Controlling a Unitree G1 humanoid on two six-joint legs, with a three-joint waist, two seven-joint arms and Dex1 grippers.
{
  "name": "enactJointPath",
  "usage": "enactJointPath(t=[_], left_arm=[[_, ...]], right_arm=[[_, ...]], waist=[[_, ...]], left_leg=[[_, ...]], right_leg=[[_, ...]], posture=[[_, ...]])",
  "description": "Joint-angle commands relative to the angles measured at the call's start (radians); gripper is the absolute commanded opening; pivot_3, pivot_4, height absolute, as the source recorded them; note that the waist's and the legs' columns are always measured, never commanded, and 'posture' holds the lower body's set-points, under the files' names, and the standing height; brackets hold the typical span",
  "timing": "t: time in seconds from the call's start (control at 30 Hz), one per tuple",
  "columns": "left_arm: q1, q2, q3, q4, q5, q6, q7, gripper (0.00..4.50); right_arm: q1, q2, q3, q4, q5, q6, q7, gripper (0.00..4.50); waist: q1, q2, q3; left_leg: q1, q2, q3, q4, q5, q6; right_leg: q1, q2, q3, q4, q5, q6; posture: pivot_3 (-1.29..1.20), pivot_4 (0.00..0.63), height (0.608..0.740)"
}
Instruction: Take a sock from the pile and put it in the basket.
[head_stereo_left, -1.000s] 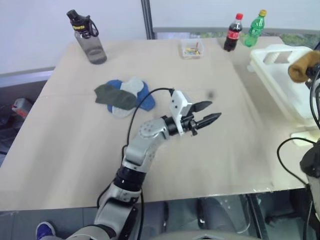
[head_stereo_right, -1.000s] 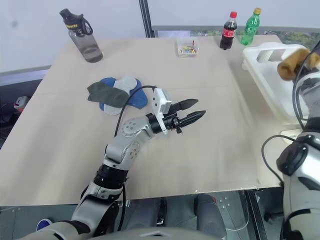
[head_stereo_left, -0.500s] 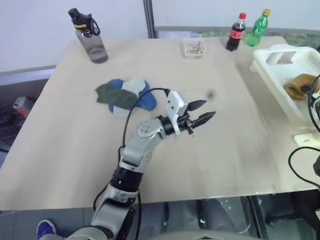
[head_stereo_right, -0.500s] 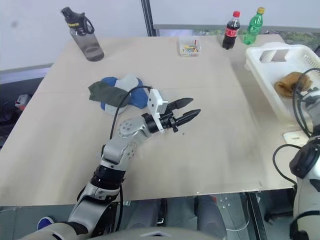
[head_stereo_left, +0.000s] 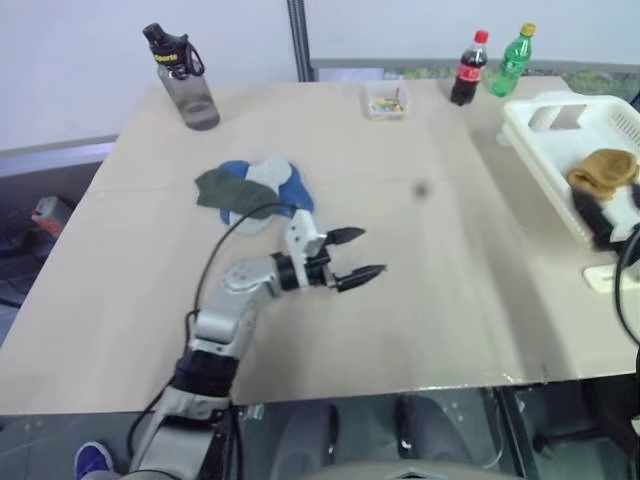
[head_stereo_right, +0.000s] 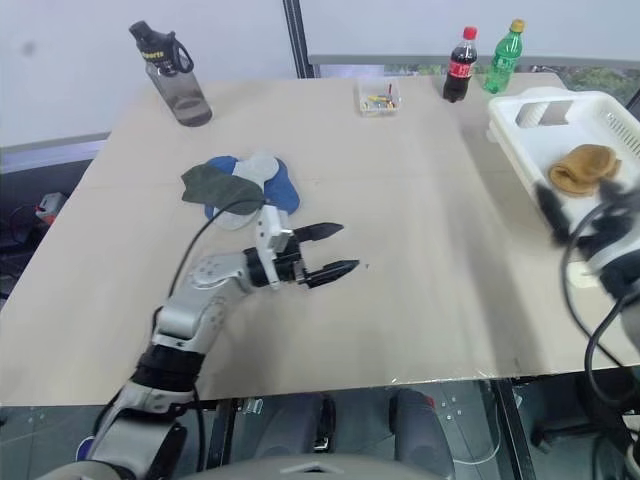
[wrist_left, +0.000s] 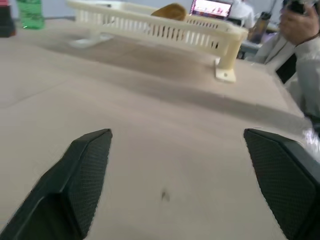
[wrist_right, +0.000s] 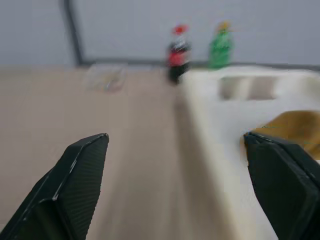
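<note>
A mustard-yellow sock (head_stereo_right: 585, 166) lies crumpled inside the basket (head_stereo_right: 530, 140), a cream-white perforated plastic one at the right edge of a pale wooden table (head_stereo_right: 420, 230). The pile (head_stereo_right: 240, 185) of remaining socks, dark green over blue and pale grey, sits well apart on the left half of the table.

The right gripper (wrist_right: 175, 190) hangs just beside the basket's near rim, jaws spread wide and holding nothing. The left gripper (head_stereo_right: 325, 250) hovers low over bare table just beside the pile, pointing level toward the middle of the table, away from the socks. Its two black fingers (wrist_left: 85, 165) stand wide apart and empty.

Further out, a dark water bottle (head_stereo_right: 170, 75) stands at the far left corner. A small clear box of coloured bits (head_stereo_right: 378, 97), a cola bottle (head_stereo_right: 460, 65) and a green bottle (head_stereo_right: 502, 57) line the far edge. In the left wrist view a person's sleeve (wrist_left: 305, 65) shows beyond the table.

Judging the risks: one sock looks delivered, so another grab probably comes next. The left gripper faces away from the pile, so it would have to swing round; a careless sweep could scatter the heap. Because the socks overlap, a pinch may lift several together or drag only a loose edge. The right gripper sits close to the basket wall, and could knock or shift it.
</note>
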Motion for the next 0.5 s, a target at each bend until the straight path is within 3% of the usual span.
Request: enactJointPath(t=[0.03, 0.23, 0.5], left_arm=[[0.05, 0.088, 0.085, -0.074, -0.049, 0.021, -0.047, 4.37], [0.134, 0.226, 0.19, -0.172, -0.112, 0.097, -0.075, 4.37], [0.193, 0.308, 0.277, -0.225, -0.165, 0.162, -0.062, 4.37]], right_arm=[[0.182, -0.047, 0.063, -0.089, -0.118, -0.094, 0.14, 4.5], [0.406, -0.053, 0.058, -0.084, -0.244, -0.249, 0.289, 4.5], [0.4, -0.032, 0.052, -0.067, -0.238, -0.275, 0.331, 4.5]], waist=[[-0.001, 0.0, 0.0], [0.0, -0.001, 0.0], [0.0, -0.002, 0.001]], left_leg=[[0.0, 0.0, 0.0, 0.0, 0.0, 0.0], [0.0, 0.002, -0.001, 0.004, 0.0, 0.0], [0.003, 0.003, 0.001, 0.005, 0.0, 0.0]], right_leg=[[0.0, 0.0, 0.0, 0.0, 0.0, 0.0], [0.0, -0.001, 0.001, 0.001, 0.0, 0.001], [0.001, 0.0, 0.002, 0.005, -0.005, 0.0]], posture=[[0.0, 0.15, 0.74], [0.0, 0.15, 0.74], [0.0, 0.15, 0.74]])
